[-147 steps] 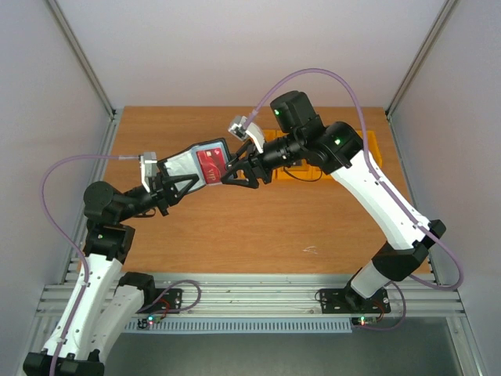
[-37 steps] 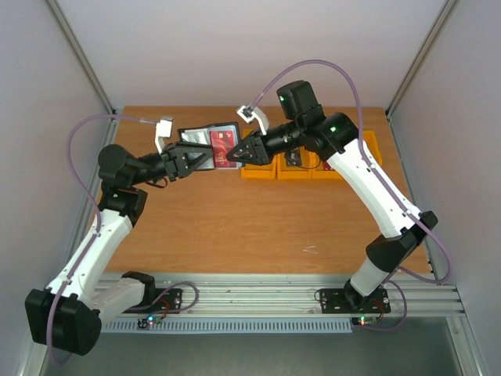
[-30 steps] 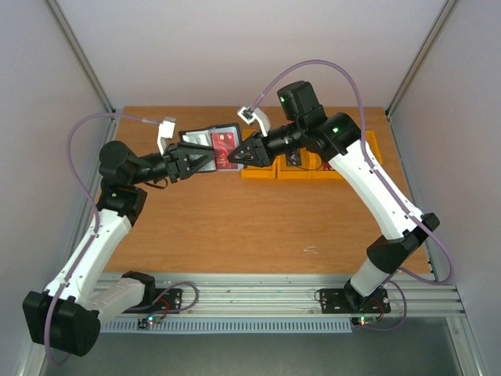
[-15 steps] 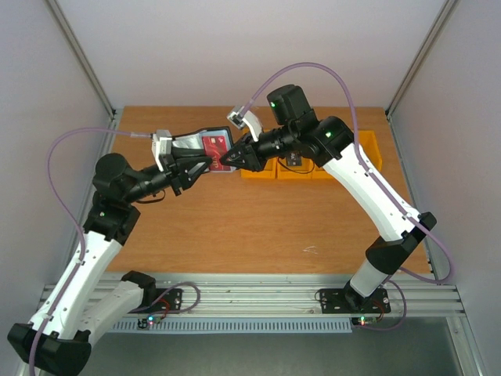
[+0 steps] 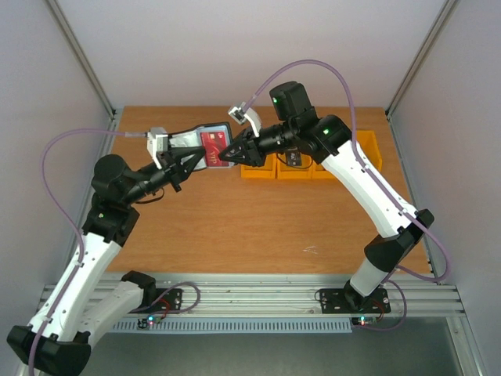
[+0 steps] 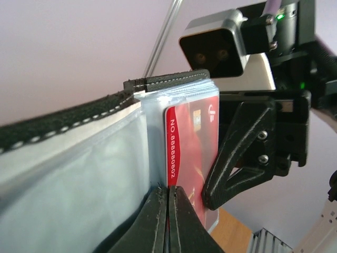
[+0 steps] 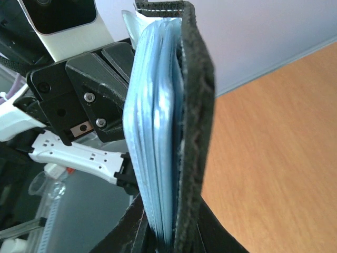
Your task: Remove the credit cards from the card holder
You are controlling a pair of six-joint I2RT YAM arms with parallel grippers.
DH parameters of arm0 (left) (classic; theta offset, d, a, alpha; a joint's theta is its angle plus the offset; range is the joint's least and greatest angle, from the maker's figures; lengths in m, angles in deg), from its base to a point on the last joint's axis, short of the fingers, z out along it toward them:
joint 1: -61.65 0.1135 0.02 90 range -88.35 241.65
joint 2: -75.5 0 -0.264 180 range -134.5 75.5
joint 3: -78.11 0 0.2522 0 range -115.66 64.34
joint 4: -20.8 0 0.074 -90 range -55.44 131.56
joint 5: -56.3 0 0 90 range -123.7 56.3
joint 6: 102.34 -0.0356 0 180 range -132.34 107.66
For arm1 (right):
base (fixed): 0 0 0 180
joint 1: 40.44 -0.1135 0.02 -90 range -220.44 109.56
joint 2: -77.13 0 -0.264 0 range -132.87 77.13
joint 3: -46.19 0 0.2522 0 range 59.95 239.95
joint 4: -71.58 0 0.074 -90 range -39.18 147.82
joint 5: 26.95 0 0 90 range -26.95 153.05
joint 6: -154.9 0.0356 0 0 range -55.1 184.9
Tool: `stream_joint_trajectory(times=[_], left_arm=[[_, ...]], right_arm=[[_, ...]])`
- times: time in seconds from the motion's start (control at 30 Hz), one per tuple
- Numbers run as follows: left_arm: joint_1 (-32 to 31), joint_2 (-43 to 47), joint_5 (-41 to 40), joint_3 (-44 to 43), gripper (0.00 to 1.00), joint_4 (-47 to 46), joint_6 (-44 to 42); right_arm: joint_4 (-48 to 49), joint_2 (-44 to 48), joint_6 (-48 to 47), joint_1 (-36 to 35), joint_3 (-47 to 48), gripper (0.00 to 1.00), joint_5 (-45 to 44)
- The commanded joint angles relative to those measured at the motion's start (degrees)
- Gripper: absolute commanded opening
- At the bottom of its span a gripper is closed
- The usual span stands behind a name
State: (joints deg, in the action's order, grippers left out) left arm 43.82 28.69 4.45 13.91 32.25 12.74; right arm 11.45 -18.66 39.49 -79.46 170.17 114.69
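Note:
The card holder (image 5: pixel 186 144) hangs open in the air over the back of the table, held between both grippers. A red credit card (image 5: pixel 213 146) with white lettering shows in its right half. My left gripper (image 5: pixel 189 160) is shut on the holder's middle; in the left wrist view its jaws (image 6: pixel 168 197) pinch the grey-blue sleeve right at the red card's (image 6: pixel 192 139) edge. My right gripper (image 5: pixel 226 154) is shut on the right half; in the right wrist view (image 7: pixel 168 232) it clamps the black cover (image 7: pixel 196 100) and blue sleeves (image 7: pixel 152 126). Other cards are hidden.
Yellow plastic bins (image 5: pixel 266 169) stand in a row at the back right of the wooden table (image 5: pixel 258 219), just behind and under the right arm. Grey walls close in the left, right and back sides.
Both grippers, still shut on the card holder, have carried it a little toward the back of the table. The left arm's elbow has moved a little toward the back.

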Motion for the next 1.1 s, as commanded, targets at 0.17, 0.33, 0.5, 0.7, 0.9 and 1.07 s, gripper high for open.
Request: stream_joint_trajectory(times=[0.17,0.33,0.5,0.7,0.9,1.07], left_arm=[[-1.34,0.13,4.77,10.14,0.0,-8.8,2.46],[1.15,-0.68,6.23,11.4,0.0,-10.55,4.48],[4.27,-1.97,10.12,12.33,0.0,-14.28,7.95],[5.69,-2.89,13.54,13.39,0.0,-17.85,10.86],[6.34,-2.05,14.27,13.56,0.0,-17.4,11.31],[6.87,-1.29,13.7,14.71,0.0,-16.85,11.14]], right_arm=[[14.44,-1.64,5.73,-0.04,-10.39,0.11,10.88],[16.9,-0.88,8.3,1.04,-13.38,0.14,12.56],[20.25,-0.51,10.93,2.0,-15.4,0.16,13.37],[21.15,-0.83,12.26,2.03,-15.91,0.23,14.2],[23.15,0.95,13.42,2.63,-18.07,0.27,13.98],[22.27,1.76,13.16,3.6,-19.16,0.29,14.26]])
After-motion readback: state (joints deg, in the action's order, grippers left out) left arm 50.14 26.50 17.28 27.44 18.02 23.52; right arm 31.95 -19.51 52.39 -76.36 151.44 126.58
